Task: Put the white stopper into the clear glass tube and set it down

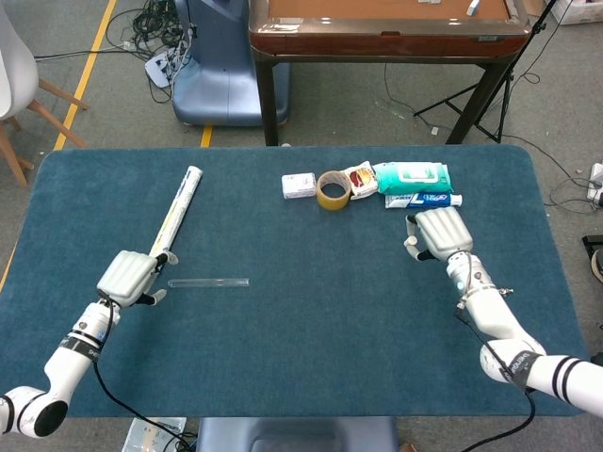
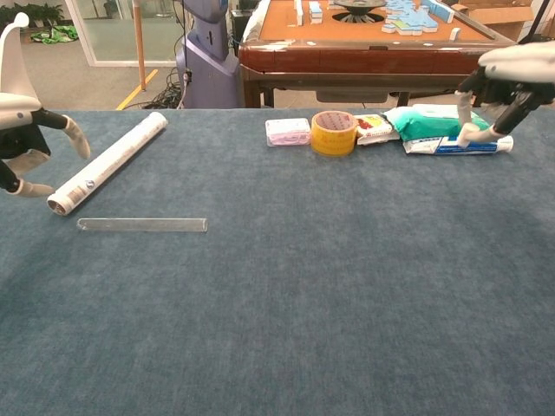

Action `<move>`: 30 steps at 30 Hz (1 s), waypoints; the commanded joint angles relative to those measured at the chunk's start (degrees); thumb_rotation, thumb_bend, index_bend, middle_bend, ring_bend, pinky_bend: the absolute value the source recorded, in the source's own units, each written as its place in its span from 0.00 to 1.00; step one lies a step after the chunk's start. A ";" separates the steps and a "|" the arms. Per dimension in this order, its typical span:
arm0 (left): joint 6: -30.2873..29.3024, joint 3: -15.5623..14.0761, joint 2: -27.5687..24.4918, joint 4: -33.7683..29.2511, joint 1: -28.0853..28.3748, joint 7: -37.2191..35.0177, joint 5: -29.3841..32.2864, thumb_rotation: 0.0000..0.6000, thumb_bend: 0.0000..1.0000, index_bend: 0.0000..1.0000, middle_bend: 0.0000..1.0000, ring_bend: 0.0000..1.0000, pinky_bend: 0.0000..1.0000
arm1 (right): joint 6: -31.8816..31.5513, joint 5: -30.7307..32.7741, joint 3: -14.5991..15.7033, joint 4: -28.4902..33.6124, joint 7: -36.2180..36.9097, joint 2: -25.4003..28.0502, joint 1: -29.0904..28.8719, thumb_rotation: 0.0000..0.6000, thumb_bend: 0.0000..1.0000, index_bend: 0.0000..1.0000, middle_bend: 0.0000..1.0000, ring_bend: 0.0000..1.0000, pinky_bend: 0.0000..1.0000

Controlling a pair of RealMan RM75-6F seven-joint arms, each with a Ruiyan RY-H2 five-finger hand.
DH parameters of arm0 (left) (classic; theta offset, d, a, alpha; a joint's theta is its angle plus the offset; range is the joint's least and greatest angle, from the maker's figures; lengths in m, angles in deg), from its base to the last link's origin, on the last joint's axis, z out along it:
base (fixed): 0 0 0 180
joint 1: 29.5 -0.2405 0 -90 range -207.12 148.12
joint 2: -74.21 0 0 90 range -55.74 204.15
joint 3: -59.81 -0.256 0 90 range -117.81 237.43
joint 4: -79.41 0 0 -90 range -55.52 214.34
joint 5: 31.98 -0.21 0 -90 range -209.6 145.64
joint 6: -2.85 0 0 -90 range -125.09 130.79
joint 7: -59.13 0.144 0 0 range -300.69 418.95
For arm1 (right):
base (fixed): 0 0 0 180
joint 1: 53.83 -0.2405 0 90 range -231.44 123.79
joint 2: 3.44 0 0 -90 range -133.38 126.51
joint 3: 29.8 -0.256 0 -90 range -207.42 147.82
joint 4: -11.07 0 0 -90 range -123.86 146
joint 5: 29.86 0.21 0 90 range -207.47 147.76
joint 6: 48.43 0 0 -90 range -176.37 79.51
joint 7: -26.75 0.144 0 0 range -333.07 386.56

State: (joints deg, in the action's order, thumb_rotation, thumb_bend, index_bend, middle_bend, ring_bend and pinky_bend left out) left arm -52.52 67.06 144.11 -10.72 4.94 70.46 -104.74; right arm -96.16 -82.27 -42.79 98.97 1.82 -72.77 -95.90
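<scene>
Head view: left hand (image 1: pixel 131 277) open, empty, just left of tube (image 1: pixel 208 282). Tube flat on blue table (image 1: pixel 301 358), long axis left to right, near end toward that hand. Right hand (image 1: pixel 439 232) well apart to the right, pinching white stopper (image 1: pixel 412 248).

Chest view: left hand (image 2: pixel 26 130) spread above tube (image 2: pixel 142 224); right hand (image 2: pixel 512 74) raised, stopper (image 2: pixel 469 133) at fingertips. Paper roll (image 2: pixel 107 162) beside tube; brown table behind.
</scene>
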 commanded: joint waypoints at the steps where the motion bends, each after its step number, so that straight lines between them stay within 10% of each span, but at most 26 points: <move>1: 1.21 0.33 1.60 1.42 1.51 1.36 -0.14 1.00 0.23 0.33 0.86 0.88 0.91 | -1.61 1.52 -0.84 4.46 0.28 5.49 0.97 1.00 0.34 0.56 0.89 0.91 0.84; 30: 2.51 1.81 20.15 12.13 9.54 23.58 20.46 1.00 0.23 0.45 0.93 0.93 0.96 | -4.35 1.32 2.16 7.46 6.36 12.35 4.57 1.00 0.34 0.56 0.88 0.91 0.84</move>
State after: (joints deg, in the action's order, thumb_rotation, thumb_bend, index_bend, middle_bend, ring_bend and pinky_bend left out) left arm -50.02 68.55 163.56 0.76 14.05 93.34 -85.42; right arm -100.46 -80.90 -40.68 106.46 8.13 -60.45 -91.39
